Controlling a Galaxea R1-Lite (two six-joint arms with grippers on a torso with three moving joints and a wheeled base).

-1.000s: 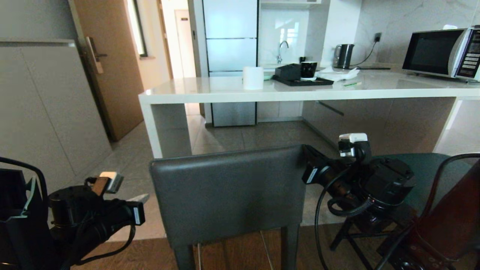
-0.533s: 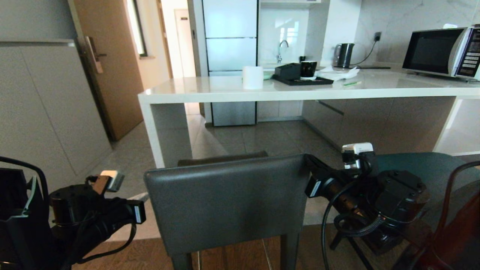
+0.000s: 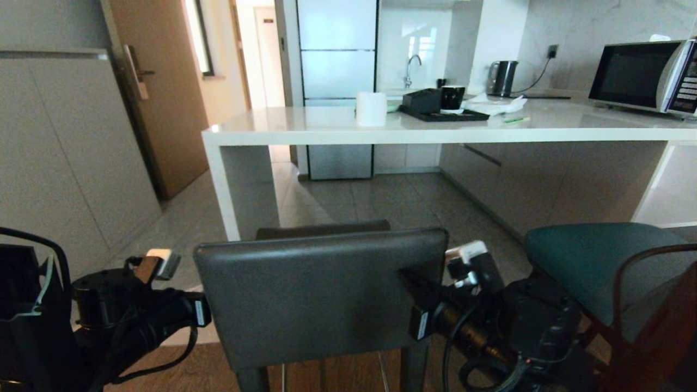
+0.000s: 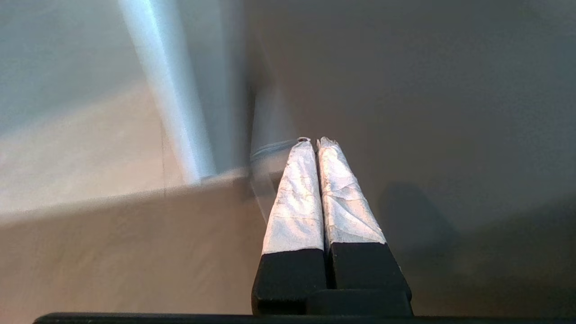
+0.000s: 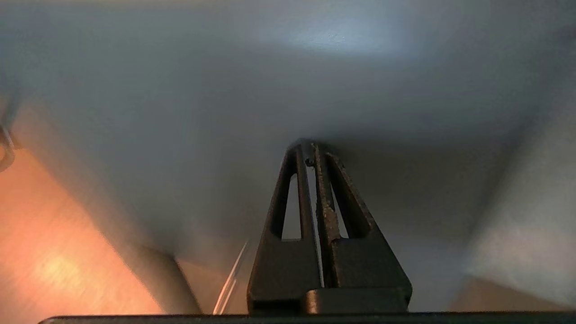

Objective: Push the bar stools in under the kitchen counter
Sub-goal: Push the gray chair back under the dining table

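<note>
Neither stool is under the white stone table (image 3: 435,133) yet. The dark-grey leather square-backed stool (image 3: 321,296) stands near, well short of it; the teal curved-back stool (image 3: 593,261) sits to its right. The right end effector (image 5: 310,150), fingers together, presses the grey backrest; the left end effector (image 4: 315,144), also closed, hangs idle at near left.

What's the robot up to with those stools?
It is tidying bar stools under the kitchen counter. Its right gripper, fingers shut, is against the back of the dark-grey stool, which stands short of the counter. The left gripper, also shut, sits by that stool's left edge. The teal stool waits off to the right, not pushed in either.
</note>
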